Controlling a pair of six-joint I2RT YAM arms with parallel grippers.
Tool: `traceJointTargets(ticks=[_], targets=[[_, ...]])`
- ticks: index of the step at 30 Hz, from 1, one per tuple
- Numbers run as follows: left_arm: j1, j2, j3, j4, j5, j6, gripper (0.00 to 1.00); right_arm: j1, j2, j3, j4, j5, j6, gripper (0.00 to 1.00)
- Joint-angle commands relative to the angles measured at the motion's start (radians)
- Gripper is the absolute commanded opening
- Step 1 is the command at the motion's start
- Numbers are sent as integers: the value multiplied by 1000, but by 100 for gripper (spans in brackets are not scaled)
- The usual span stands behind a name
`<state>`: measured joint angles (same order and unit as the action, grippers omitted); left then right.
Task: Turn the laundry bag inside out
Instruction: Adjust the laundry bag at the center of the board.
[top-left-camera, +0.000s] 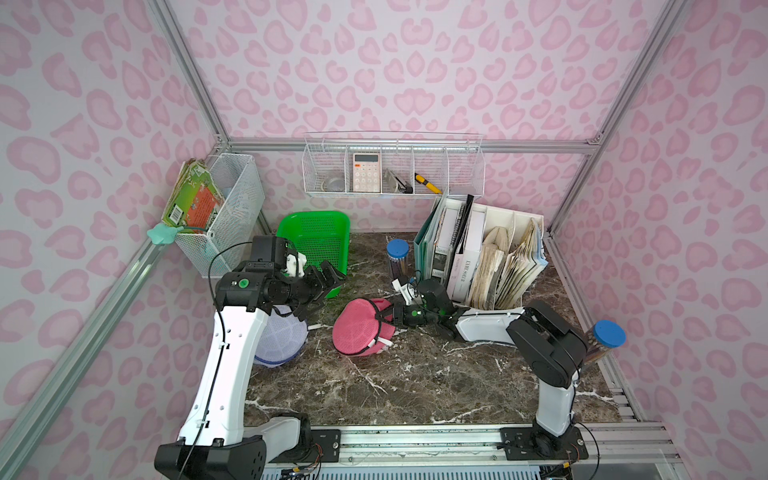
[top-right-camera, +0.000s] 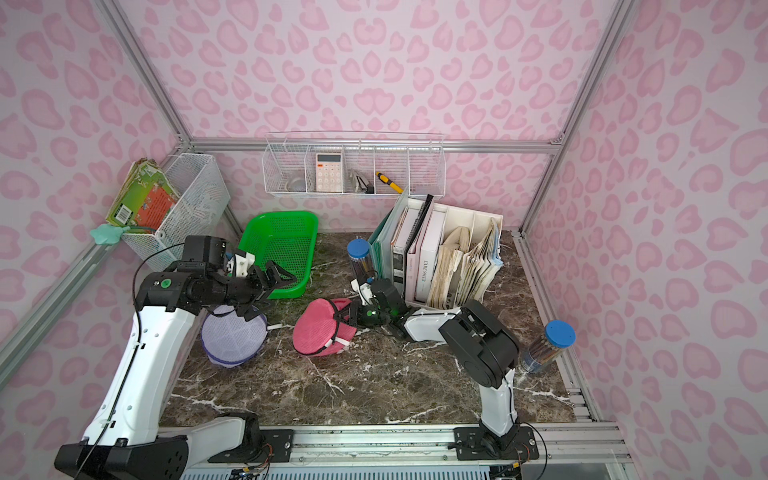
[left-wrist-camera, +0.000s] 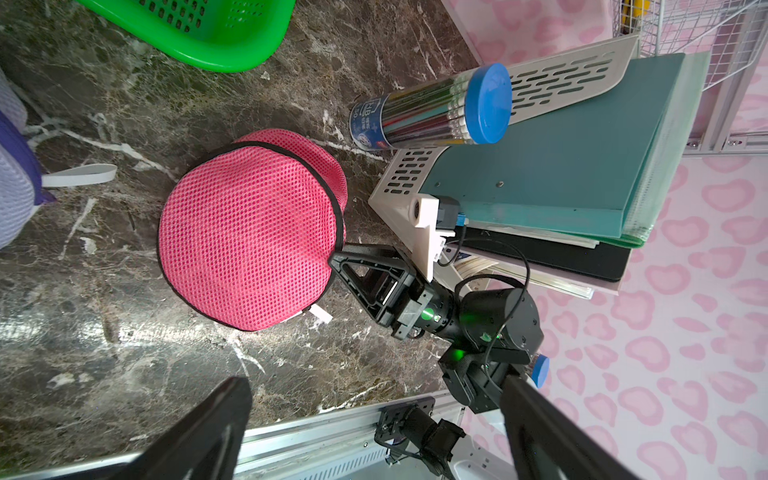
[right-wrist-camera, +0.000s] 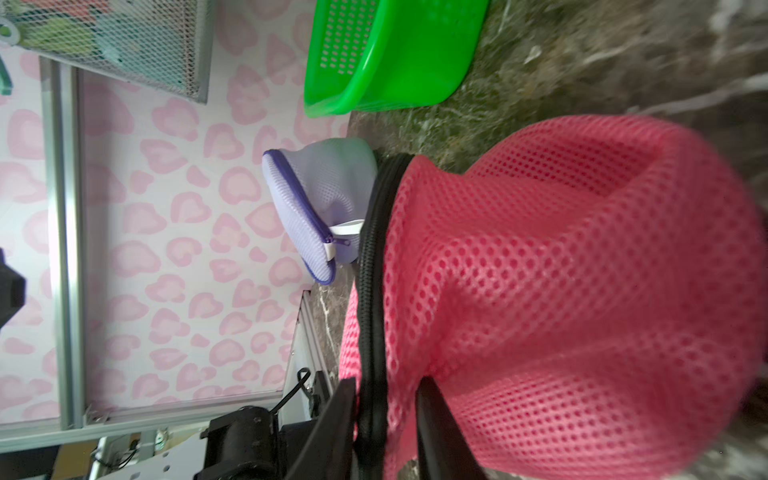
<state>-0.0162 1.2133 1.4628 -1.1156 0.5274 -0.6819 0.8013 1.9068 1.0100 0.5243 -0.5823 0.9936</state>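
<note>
Bag: pink mesh laundry bag lies on its side at frame centre in both top views, on surface.
Right jaws: right gripper straddles black zipper rim with a narrow gap; cannot tell if it's a real pinch.
Left jaws: left gripper wide apart, empty, left of bag.
Step tip: probably pin rim firmly, then push bag's base through the opening with the left.
</note>
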Motion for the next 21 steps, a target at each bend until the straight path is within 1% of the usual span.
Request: traceJointTargets(ticks=[1,3,5,6,8,12,14,16,18,21], targets=[[1,1,-2,17,14,3,99,5,-10,16,-193,89,-110,33],[0,-1,-2,25,16,3,99,10,0,25,-241,114,-147,29],[0,-1,-2,28,17,2,99,20,19,34,-271,135,-169,20],[0,0,-2,28,16,2,99,23,30,44,-293,147,-177,18],[0,-1,-2,28,18,8,99,31,52,56,-300,162,-188,19],[0,-5,-2,25,7,18,99,43,89,100,-305,177,-196,25],[0,-6,-2,24,3,24,99,46,100,133,-314,174,-204,30],[0,-6,-16,25,-4,28,99,47,93,154,-330,174,-213,38],[0,-4,-30,25,-16,34,99,48,71,160,-354,184,-224,49],[1,1,-30,27,-42,51,99,48,9,137,-392,215,-248,61]])
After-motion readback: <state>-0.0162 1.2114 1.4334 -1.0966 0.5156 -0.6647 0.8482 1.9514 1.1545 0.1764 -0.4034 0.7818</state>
